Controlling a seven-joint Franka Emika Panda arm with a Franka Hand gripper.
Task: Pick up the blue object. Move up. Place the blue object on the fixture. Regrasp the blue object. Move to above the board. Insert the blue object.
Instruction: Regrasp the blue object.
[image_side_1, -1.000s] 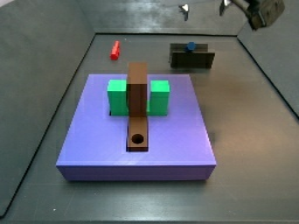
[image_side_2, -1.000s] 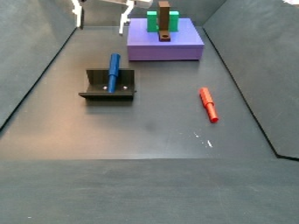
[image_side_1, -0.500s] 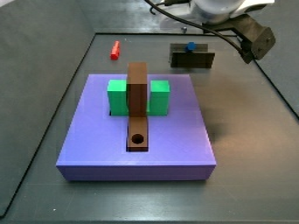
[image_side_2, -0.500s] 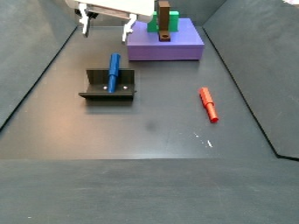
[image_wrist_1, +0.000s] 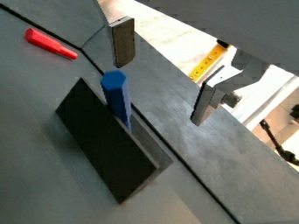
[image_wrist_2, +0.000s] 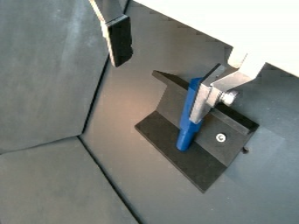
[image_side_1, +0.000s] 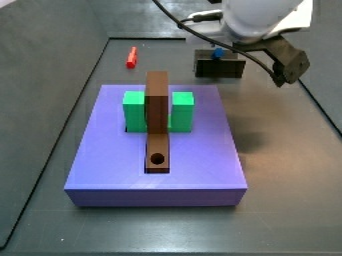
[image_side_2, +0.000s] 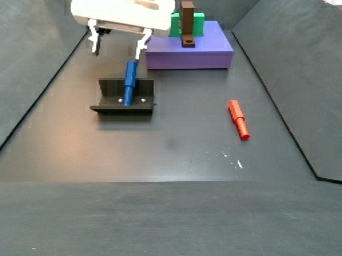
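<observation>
The blue object (image_side_2: 130, 82) is a slim blue peg resting across the recess of the dark fixture (image_side_2: 123, 105), with one end sticking out past it. Both wrist views show it, the blue object (image_wrist_1: 114, 94) leaning up from the fixture (image_wrist_1: 103, 144). My gripper (image_side_2: 119, 42) hangs open just above the peg's far end, fingers (image_wrist_1: 121, 42) spread wide and nothing between them. In a wrist view one finger (image_wrist_2: 211, 94) overlaps the blue object (image_wrist_2: 187, 118). The lavender board (image_side_1: 107, 165) with brown bar (image_side_1: 158, 120) and green block (image_side_1: 134, 110) lies apart from the gripper (image_side_1: 250, 55).
A red peg (image_side_2: 238, 118) lies on the floor to the side of the fixture, also seen as the red peg (image_side_1: 132, 55) behind the board. Dark walls ring the work area. The white arm (image_side_1: 261, 15) reaches in from above.
The gripper has come down from high near the back wall to just over the fixture and the blue peg, staying open. The peg and fixture have not moved.
</observation>
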